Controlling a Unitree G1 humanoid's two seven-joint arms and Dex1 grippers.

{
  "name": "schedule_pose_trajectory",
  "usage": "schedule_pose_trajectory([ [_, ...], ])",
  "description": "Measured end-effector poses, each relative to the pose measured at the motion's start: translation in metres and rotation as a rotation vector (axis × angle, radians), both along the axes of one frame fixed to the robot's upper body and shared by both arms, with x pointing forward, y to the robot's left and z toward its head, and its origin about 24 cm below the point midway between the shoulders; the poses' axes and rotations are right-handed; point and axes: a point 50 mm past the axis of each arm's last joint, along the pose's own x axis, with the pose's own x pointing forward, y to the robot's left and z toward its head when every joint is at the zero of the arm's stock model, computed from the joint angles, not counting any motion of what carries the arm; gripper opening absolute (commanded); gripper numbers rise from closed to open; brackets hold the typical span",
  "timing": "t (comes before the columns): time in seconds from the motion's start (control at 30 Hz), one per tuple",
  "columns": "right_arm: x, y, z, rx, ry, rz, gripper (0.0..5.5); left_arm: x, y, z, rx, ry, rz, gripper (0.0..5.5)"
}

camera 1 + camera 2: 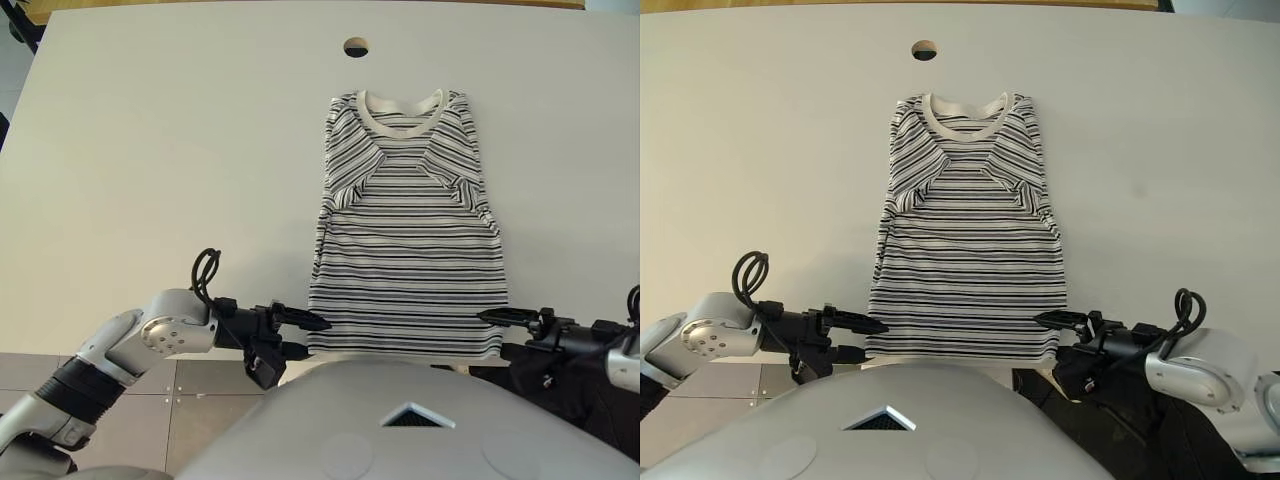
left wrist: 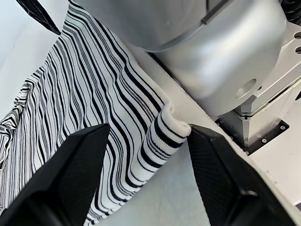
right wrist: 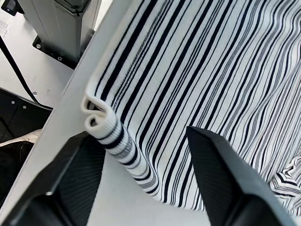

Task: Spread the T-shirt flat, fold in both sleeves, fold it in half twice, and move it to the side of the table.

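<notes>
L gripper (image 1: 306, 336) & R gripper (image 1: 494, 333) sit wide open astride the hem corners of tee (image 1: 405, 250), flat on table (image 1: 150, 180) w/ sleeves already in, so I reckon first half-fold's next: pinch both corners, lift, carry hem evenly to collar.
</notes>
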Motion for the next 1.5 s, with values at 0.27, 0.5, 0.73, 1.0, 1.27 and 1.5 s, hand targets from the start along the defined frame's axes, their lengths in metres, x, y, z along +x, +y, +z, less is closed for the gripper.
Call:
schedule_pose_trajectory([
  [0.27,-0.001,0.0,-0.003,-0.005,0.025,0.011,0.87,0.006,-0.002,-0.007,-0.023,-0.016,0.009,1.08],
  [0.5,0.003,0.003,0.001,0.048,0.026,-0.002,0.1,0.006,-0.001,-0.008,-0.016,0.004,0.029,0.13],
  [0.73,0.012,0.006,0.017,0.252,-0.017,-0.131,0.1,0.019,0.003,0.021,-0.197,0.06,0.182,0.13],
  [1.0,0.061,-0.004,0.011,0.579,-0.233,-0.409,0.1,0.078,-0.01,0.028,-0.446,-0.036,0.465,0.13],
  [1.27,0.153,-0.006,0.005,0.723,-0.606,-0.701,0.1,0.154,-0.022,0.003,-0.396,-0.182,0.784,0.13],
  [1.5,0.204,0.004,-0.009,0.687,-0.742,-0.808,0.1,0.206,-0.031,0.007,-0.412,-0.285,0.909,0.13],
])
